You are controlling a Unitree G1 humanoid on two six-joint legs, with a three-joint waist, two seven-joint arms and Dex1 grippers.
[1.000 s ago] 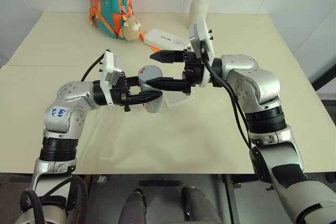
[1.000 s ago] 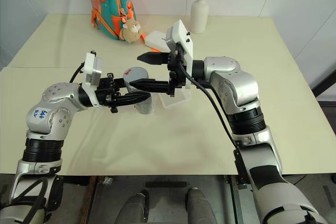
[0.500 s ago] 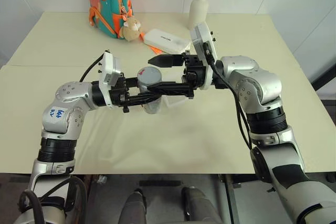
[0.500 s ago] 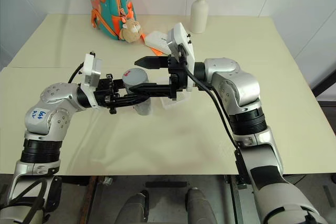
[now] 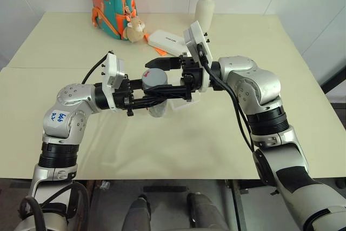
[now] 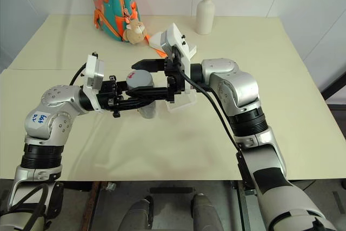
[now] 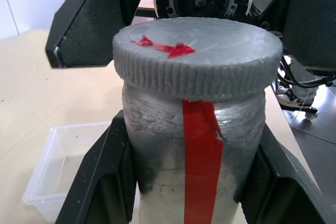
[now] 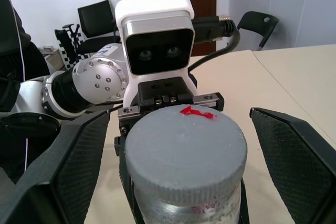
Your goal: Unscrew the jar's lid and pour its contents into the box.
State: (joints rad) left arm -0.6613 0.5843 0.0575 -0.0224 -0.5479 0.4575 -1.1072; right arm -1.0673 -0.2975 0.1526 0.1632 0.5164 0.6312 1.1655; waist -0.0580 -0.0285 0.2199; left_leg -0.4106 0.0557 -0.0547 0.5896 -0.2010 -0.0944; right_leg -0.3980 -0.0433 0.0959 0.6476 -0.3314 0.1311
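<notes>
The small silvery cylindrical jar with a red vertical stripe point(image 7: 194, 171) is held upright above the table, clamped around its body by the left gripper point(image 7: 191, 182). Its round grey ribbed screw lid with a red mark point(image 7: 197, 51) is still on. The right gripper point(image 8: 181, 156) is spread wide, one finger on each side of the lid, holding nothing. For a clean unscrewing, the open fingers are best centred on the ribbed rim, closed squarely, then turned while the jar is kept steady. The shallow clear plastic box point(image 7: 68, 166) lies on the table just to the right of the jar.
</notes>
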